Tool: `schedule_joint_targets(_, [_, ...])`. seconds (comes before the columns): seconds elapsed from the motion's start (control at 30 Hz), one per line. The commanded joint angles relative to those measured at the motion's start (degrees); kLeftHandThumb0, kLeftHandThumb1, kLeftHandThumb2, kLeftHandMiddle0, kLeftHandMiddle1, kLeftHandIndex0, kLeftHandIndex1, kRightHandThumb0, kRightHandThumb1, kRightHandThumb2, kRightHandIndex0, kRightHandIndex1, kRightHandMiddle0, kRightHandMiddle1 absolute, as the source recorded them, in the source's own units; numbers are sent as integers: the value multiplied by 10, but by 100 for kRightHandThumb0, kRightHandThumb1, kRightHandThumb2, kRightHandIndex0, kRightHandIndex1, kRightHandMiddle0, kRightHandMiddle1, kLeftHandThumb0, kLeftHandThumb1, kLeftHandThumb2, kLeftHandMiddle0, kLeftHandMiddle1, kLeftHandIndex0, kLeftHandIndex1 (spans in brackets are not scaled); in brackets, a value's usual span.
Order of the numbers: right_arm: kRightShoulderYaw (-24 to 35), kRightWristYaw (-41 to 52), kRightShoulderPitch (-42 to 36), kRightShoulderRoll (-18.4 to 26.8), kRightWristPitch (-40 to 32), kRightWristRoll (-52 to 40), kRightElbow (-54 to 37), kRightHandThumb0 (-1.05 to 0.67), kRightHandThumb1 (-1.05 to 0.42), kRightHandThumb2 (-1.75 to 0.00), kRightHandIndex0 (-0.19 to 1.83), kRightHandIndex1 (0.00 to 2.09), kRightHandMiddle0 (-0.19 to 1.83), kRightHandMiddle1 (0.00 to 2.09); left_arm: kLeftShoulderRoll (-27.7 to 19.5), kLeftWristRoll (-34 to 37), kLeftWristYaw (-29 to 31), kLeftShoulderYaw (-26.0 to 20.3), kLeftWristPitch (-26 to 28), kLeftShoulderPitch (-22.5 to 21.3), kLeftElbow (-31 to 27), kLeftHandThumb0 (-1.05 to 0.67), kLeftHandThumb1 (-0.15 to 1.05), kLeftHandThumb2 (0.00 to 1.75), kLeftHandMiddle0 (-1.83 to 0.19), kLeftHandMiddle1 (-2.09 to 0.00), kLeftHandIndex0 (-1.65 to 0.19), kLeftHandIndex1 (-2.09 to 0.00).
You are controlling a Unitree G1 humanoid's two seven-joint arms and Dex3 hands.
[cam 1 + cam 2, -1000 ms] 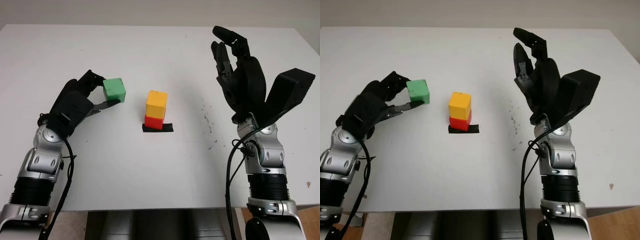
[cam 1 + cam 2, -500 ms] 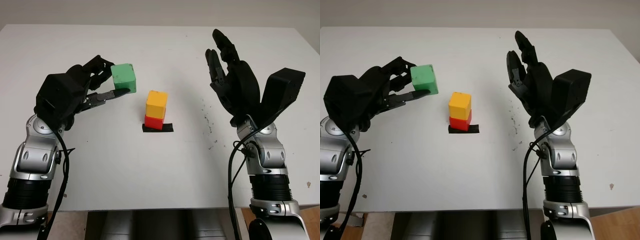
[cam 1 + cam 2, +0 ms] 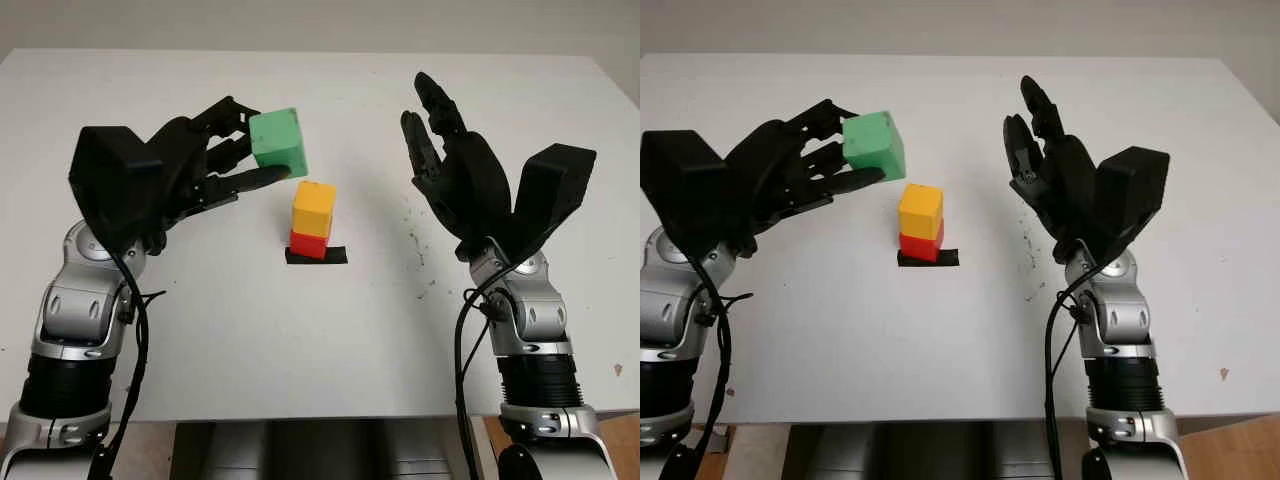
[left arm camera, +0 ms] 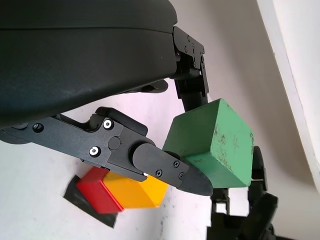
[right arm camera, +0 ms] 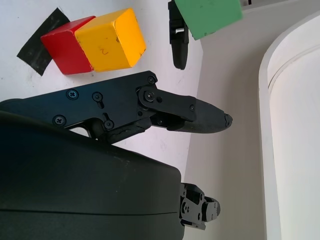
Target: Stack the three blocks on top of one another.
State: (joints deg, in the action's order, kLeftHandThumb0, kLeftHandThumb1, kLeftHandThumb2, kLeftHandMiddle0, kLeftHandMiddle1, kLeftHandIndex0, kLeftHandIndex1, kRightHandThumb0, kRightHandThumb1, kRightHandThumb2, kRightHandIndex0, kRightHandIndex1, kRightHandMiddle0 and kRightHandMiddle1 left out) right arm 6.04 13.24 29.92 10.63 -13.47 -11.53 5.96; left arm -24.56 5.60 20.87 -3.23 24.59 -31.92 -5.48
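Observation:
A yellow block [image 3: 313, 207] sits on a red block [image 3: 307, 244], which stands on a black tape mark [image 3: 316, 257] at the table's middle. My left hand [image 3: 232, 150] is shut on a green block [image 3: 277, 142] and holds it in the air, up and to the left of the yellow block. The wrist view shows the green block [image 4: 212, 145] pinched between the fingers, with the yellow block [image 4: 137, 192] and red block [image 4: 99, 190] below. My right hand [image 3: 445, 150] is open and raised to the right of the stack.
The white table [image 3: 330, 330] spreads wide around the stack. Small dark specks [image 3: 415, 245] mark its surface right of the tape. The table's front edge runs along the bottom, between my two arms.
My left hand has lifted the green block and carried it right, toward the stack. My right hand has lowered a little and tilted.

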Motion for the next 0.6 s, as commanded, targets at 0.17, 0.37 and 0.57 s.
schedule_joint_targets(0.17, [-3,10,-3,7,-1,3,-13,-53,-105,-59,-12,6,-15,17,3,-3,25,27,11,-53,59,-47,105,7,-23,-4,-37,-162])
schedule_joint_targets(0.37, [-4,4,-1,7,-10,6,-16,-51,-105,-60,-10,7,-13,15,-20,-61,59,74,-63,-89,147,-49,105,8,-19,-4,-35,-160])
schedule_joint_targets(0.57, [-5,9,1,8,-1,7,-13,-54,-105,-56,-11,6,-12,14,-20,-71,95,81,-101,-123,214,-49,104,6,-16,-4,-36,-155])
